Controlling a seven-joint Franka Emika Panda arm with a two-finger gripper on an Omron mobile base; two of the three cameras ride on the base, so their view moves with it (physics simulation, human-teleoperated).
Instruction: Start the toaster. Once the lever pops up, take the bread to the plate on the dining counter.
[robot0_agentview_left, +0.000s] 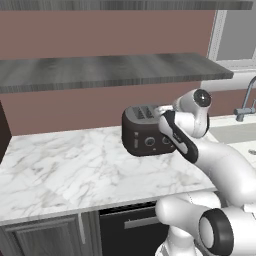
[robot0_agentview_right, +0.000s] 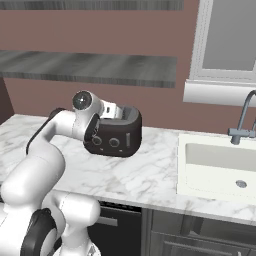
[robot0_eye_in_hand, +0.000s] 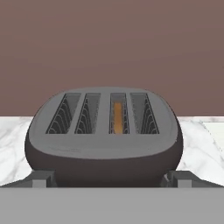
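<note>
One arm bent low over toaster (robot0_eye_in_hand: 103, 140), tool (robot0_eye_in_hand: 111, 179) spread wide, bread (robot0_eye_in_hand: 117, 117) in slot.

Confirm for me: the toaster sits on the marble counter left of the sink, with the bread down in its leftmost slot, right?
Not quite. The bread sits in the third slot from the left, as the hand view shows. The rest holds: the toaster stands on the marble counter, left of the sink.

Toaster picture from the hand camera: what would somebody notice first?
The dark toaster sits right in the middle, on the white marble counter against the reddish wall. Orange-brown bread glows down inside one slot, the third from the left in this view. The open claw pokes up at the bottom, one fingertip on each side of the toaster.
</note>
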